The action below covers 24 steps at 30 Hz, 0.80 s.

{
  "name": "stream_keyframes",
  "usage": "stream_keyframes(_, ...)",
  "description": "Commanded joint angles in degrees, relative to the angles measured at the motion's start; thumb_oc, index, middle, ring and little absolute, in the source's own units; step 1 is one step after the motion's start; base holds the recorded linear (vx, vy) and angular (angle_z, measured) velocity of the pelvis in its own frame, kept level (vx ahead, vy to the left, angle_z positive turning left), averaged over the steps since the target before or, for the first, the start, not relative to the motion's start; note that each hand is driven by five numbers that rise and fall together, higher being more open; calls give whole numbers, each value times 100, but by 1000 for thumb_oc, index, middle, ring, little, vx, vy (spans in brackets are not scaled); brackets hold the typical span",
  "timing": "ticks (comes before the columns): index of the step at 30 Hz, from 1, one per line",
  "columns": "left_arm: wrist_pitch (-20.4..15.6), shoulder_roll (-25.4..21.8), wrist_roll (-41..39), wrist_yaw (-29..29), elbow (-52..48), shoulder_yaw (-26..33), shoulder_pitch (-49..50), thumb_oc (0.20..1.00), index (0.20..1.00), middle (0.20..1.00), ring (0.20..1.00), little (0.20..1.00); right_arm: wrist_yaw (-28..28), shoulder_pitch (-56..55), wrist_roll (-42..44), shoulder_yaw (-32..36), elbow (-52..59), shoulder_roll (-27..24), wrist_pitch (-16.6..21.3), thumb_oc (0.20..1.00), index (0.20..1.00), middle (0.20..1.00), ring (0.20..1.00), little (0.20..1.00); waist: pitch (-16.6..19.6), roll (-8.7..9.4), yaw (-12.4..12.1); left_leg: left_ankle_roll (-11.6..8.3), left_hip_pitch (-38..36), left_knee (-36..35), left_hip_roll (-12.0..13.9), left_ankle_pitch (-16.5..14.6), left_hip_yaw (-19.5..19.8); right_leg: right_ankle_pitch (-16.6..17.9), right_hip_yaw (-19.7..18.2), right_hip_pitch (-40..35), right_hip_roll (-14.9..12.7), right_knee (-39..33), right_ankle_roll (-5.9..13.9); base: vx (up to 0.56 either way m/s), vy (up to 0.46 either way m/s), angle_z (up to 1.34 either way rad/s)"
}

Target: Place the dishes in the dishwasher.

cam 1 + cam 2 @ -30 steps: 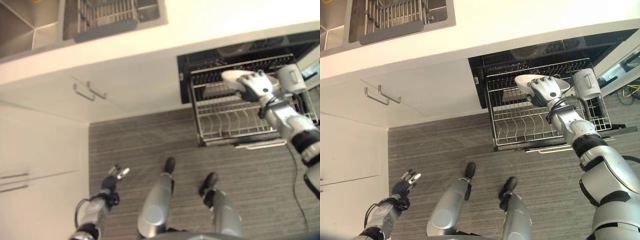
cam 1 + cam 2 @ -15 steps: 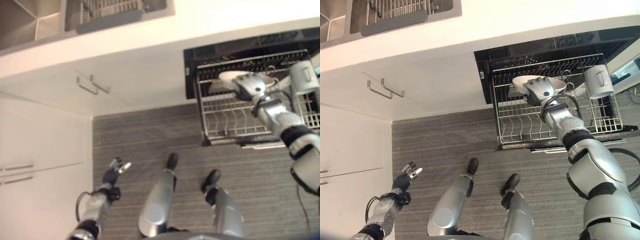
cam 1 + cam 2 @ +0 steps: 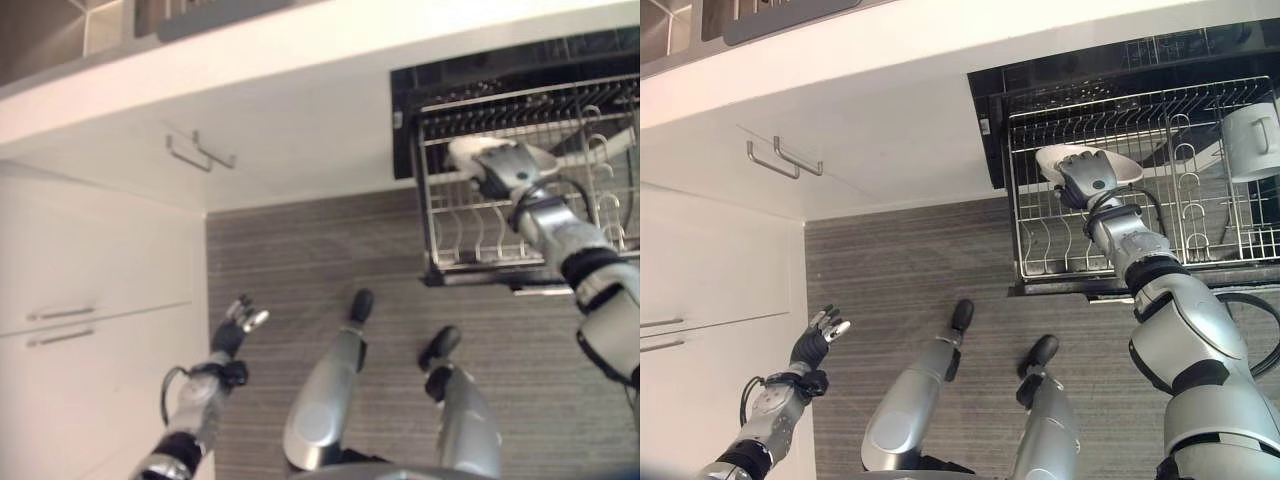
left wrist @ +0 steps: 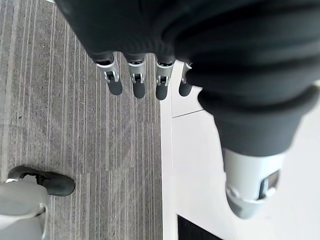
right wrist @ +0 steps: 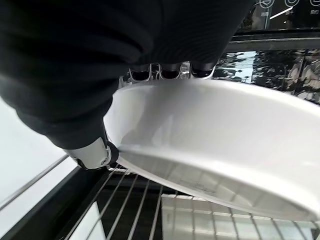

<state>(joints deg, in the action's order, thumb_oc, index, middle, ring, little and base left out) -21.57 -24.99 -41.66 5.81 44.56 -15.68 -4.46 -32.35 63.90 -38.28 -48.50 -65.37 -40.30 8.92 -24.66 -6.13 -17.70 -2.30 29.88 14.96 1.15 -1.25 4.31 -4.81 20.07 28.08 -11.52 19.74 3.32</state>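
A white dish [image 3: 1090, 162] is gripped at its rim by the right robot hand [image 3: 1087, 180] above the dishwasher rack [image 3: 1120, 250], apparently for slotting between tines. The left robot hand [image 3: 818, 335] is held open, idle.

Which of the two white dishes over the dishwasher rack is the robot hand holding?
The shallow white bowl, pinched by the right robot hand; the white mug stands apart at the rack's right.

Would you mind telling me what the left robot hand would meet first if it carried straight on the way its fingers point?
Most likely the white cabinet front. The left robot hand, fingers straight, points up over the grey striped floor towards the cabinet base, though depth is hard to judge.
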Motion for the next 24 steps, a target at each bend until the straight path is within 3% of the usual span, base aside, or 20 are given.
stream_keyframes(1, -323, -385, -330, 84, -152, 7, 241, 1000, 1000, 1000, 1000, 1000, -143, 416, 167, -54, -64, -219, -129, 200, 200, 200, 200, 200, 132, 20, -107, -67, 242, 223, -237, -95, -41, 403, -28, -107, -189, -255, 730, -33, 5, 1)
stream_keyframes(11, -280, -569, -473, 131, -542, 186, 277, 1000, 1000, 1000, 1000, 1000, 468, 337, 490, 24, -179, -385, 172, 200, 200, 200, 200, 200, 21, -30, -94, -66, 425, 223, -271, 6, -31, 477, -123, 106, -230, -255, 765, -1, -7, 0)
stream_keyframes(14, -252, -595, -483, 137, -621, 195, 268, 1000, 1000, 1000, 1000, 1000, 571, 236, 591, 99, -273, -332, -139, 200, 200, 200, 200, 200, -2, -44, -93, -66, 469, 223, -278, 33, -31, 510, -141, 153, -247, -255, 780, 0, 0, 0)
stream_keyframes(19, -265, -523, -482, 65, -713, 149, 243, 1000, 1000, 1000, 1000, 1000, 109, 61, 444, 453, -437, -103, -576, 200, 200, 200, 200, 200, -57, -102, -61, -58, 533, 223, -295, 45, -28, 562, -201, 243, -259, -255, 787, 0, 0, 0)
stream_keyframes(24, -380, -431, -479, 14, -721, 58, 230, 1000, 1000, 1000, 1000, 1000, -522, 90, -501, 397, -416, -3, -1120, 200, 200, 200, 200, 200, -92, -142, -43, -49, 616, 223, -310, 84, -33, 609, -266, 343, -273, -255, 805, -19, 8, 0)
